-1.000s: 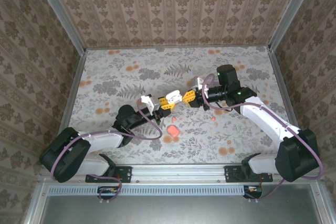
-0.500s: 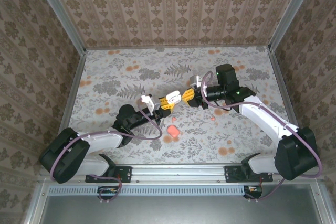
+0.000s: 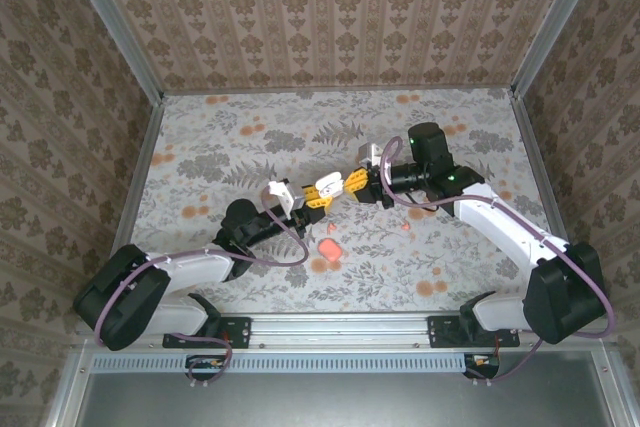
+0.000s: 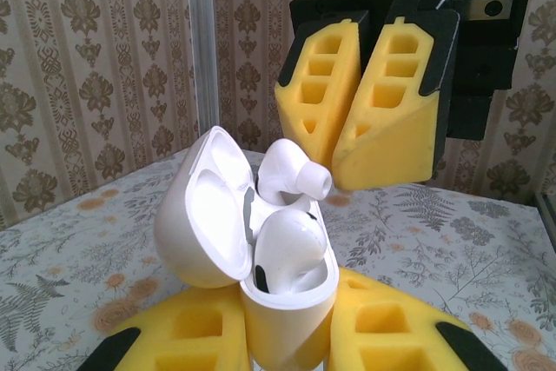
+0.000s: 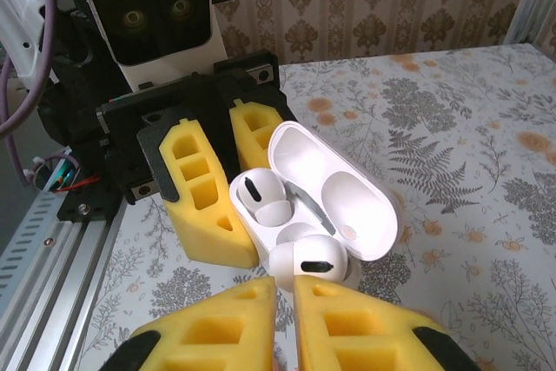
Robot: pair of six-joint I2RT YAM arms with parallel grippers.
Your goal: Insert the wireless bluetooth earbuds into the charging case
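The left gripper (image 4: 291, 336) has its yellow fingers clamped on the bottom of the white charging case (image 4: 201, 219) and holds it upright above the flowered table (image 3: 250, 147). The lid of the case is open and leans back. One earbud (image 4: 291, 254) sits already in its socket. The second earbud (image 4: 291, 175) is higher, just over the other socket and at the rim of the case. I cannot tell if its stem is already inside. The right gripper (image 5: 282, 293) comes from the opposite side. Its fingers are almost together and hold nothing, with their tips just beside this second earbud. In the top view the two grippers meet over the middle of the table, and a small pink object (image 3: 329, 247) lies on the table near them.
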